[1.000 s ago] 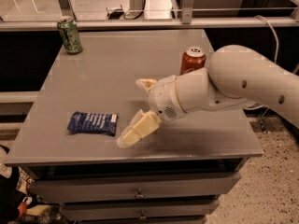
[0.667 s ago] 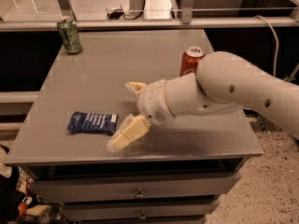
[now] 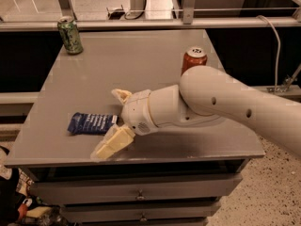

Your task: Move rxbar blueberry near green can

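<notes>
The rxbar blueberry (image 3: 91, 124) lies flat near the front left of the grey table (image 3: 136, 60), a dark blue wrapper with white lettering. The green can (image 3: 70, 35) stands upright at the far left corner. My gripper (image 3: 112, 121) is open, its two cream fingers spread, one behind the bar's right end and one in front of it. The bar's right end lies between the fingers. The white arm reaches in from the right.
A red can (image 3: 194, 59) stands on the right side of the table, just behind my arm. Drawers run below the table's front edge (image 3: 136, 160). A railing runs behind the table.
My gripper has moved left toward the bar, so that its open fingers now straddle the bar's right end. The bar and both cans have not moved.
</notes>
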`<state>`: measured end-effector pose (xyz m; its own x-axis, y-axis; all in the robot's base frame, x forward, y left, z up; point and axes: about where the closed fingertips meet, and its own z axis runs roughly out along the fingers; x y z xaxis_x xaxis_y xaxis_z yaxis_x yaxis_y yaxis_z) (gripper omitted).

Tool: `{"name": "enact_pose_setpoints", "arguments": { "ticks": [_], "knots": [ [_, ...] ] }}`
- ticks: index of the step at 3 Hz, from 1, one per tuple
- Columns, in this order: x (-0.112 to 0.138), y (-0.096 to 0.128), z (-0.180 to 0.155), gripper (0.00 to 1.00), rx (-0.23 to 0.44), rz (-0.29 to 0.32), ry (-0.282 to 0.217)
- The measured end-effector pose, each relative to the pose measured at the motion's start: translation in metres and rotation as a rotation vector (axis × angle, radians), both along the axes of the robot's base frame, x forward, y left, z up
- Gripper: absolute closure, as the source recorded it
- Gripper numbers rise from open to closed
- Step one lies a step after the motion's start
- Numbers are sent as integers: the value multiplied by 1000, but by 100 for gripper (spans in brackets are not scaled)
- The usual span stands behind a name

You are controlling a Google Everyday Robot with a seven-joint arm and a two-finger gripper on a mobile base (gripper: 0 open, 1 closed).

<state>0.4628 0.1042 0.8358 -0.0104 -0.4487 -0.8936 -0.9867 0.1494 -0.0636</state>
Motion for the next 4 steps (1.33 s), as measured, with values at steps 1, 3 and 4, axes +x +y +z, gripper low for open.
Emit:
{"name": "enact_pose_setpoints", "arguments": {
  "ticks": [1,3,4],
  "knots": [
    [4,10,-13,2,-15,-22,0],
    [1,13,-10,55,-17,-12,-6],
    [-1,15,-8,86,-19,-8,-10]
  ]
}}
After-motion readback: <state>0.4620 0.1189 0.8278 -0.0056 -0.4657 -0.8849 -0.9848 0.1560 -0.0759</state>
